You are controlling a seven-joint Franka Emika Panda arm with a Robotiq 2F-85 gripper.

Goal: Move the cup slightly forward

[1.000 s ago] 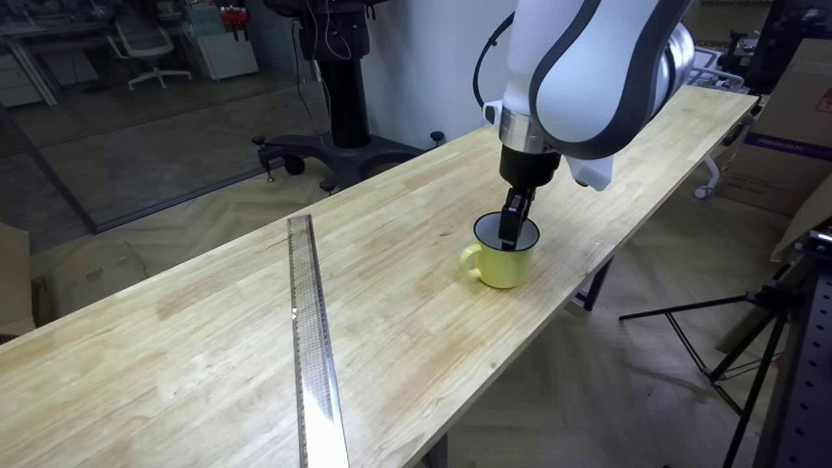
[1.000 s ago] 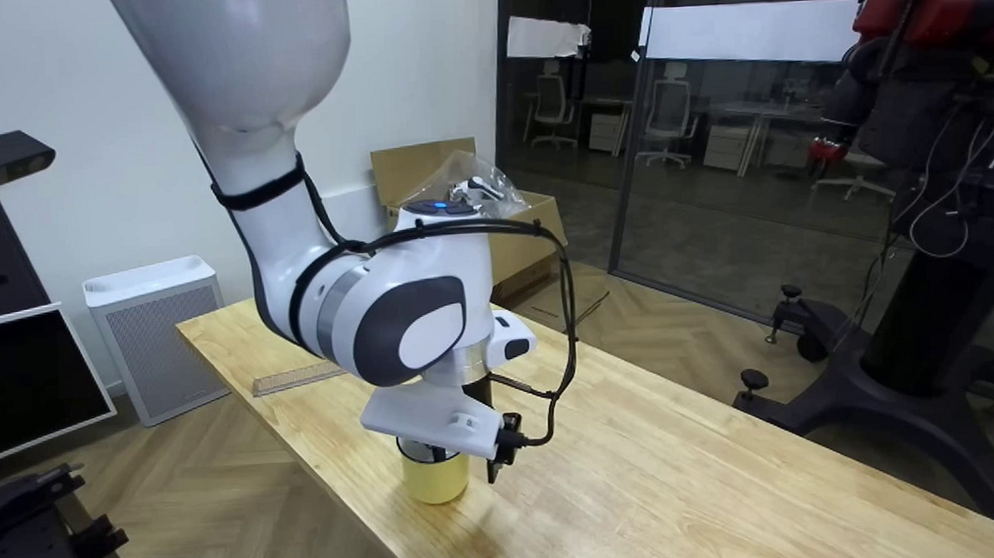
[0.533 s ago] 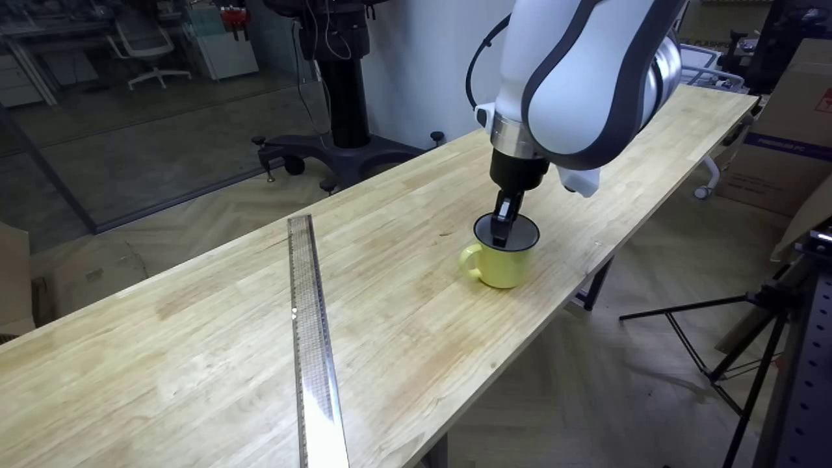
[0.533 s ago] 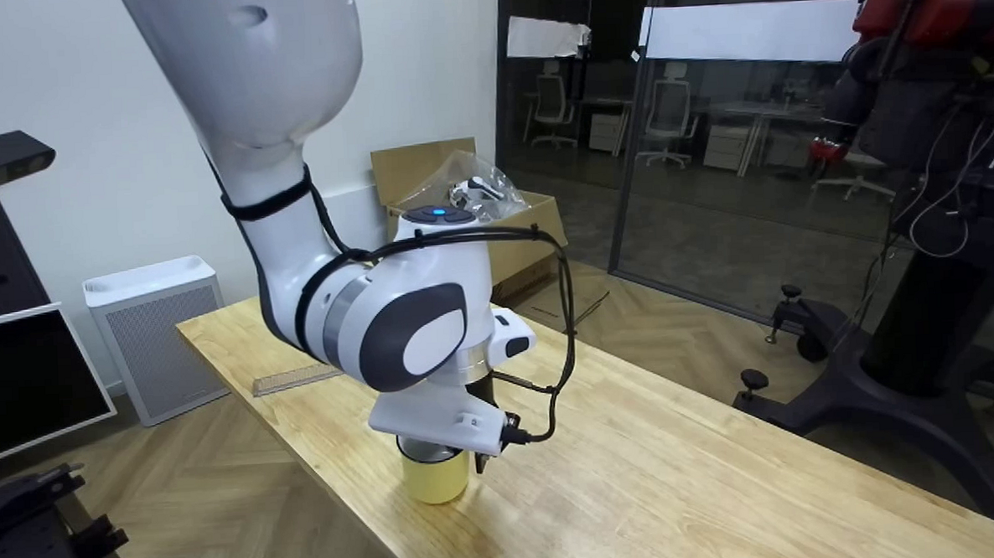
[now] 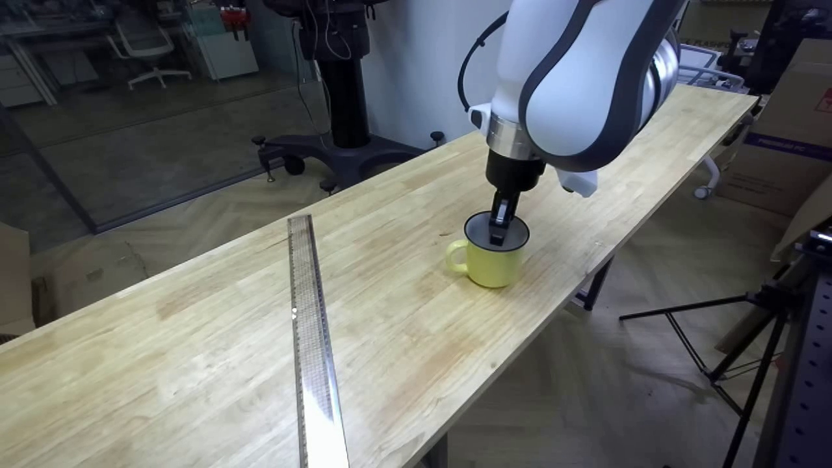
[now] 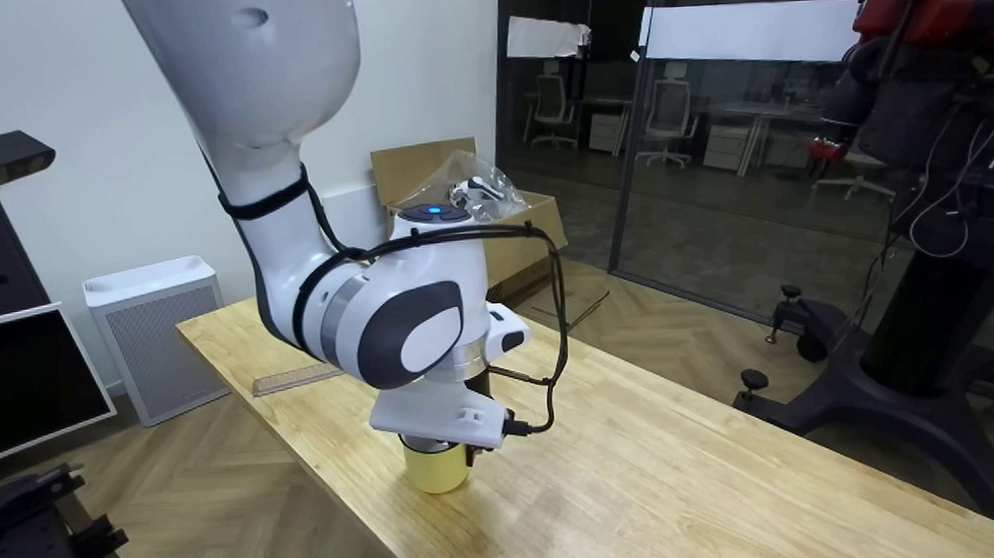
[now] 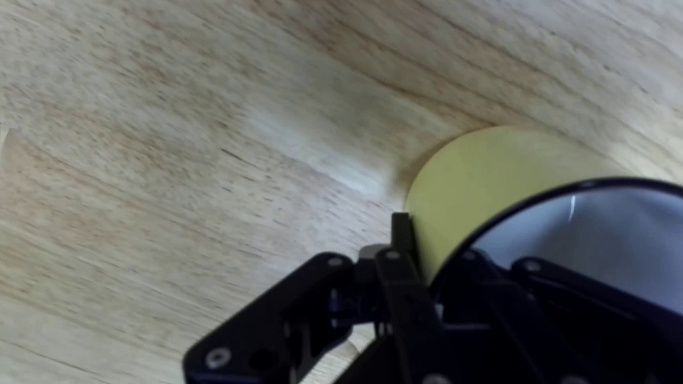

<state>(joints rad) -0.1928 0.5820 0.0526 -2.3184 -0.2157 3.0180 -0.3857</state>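
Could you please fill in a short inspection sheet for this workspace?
Surface: pale wooden tabletop, visible grain.
Job's things: yellow mug, dark rim, roughly upright; whether its base touches the wood is unclear.
Clutter: clear gridded ruler lying flat, apart from the mug.
Gripper: pinching the mug's wall, one finger inside, the other outside.
Cables: black cables looping along the arm, not touching the mug.
Surroundings: open cardboard box, tripod, glass partition.
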